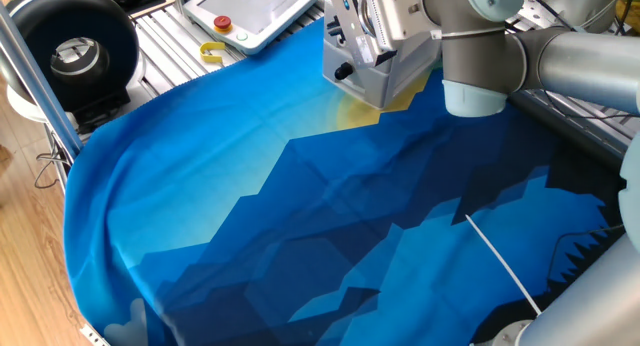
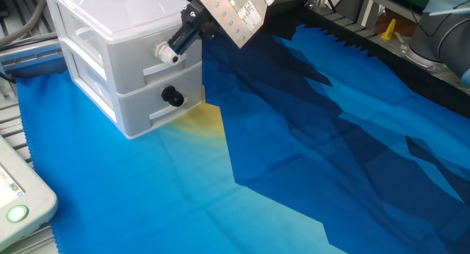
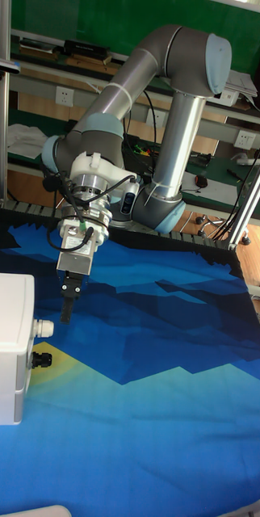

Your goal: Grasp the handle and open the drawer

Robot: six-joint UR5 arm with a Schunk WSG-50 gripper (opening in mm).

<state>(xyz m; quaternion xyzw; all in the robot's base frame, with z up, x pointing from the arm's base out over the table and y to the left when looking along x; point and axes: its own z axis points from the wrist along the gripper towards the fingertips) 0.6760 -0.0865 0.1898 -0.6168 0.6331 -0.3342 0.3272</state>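
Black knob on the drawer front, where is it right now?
In the other fixed view, the small round black knob sits on the pale grey plastic drawer unit's lower front, under a white knob by the end effector.

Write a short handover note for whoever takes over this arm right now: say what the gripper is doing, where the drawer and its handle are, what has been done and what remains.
Gripper: hangs in the air in front of the drawer unit, fingers pointing down, holding nothing; it is nearly shut.
Drawer: pale grey unit at the edge of the blue cloth, both drawers shut.
Handle: black knob on the lower front, untouched. A white knob sits on the front above it, nearer the fingertips.
Done: the arm is near the unit's front.
Left: line up with the black knob, close on it and pull the drawer out.
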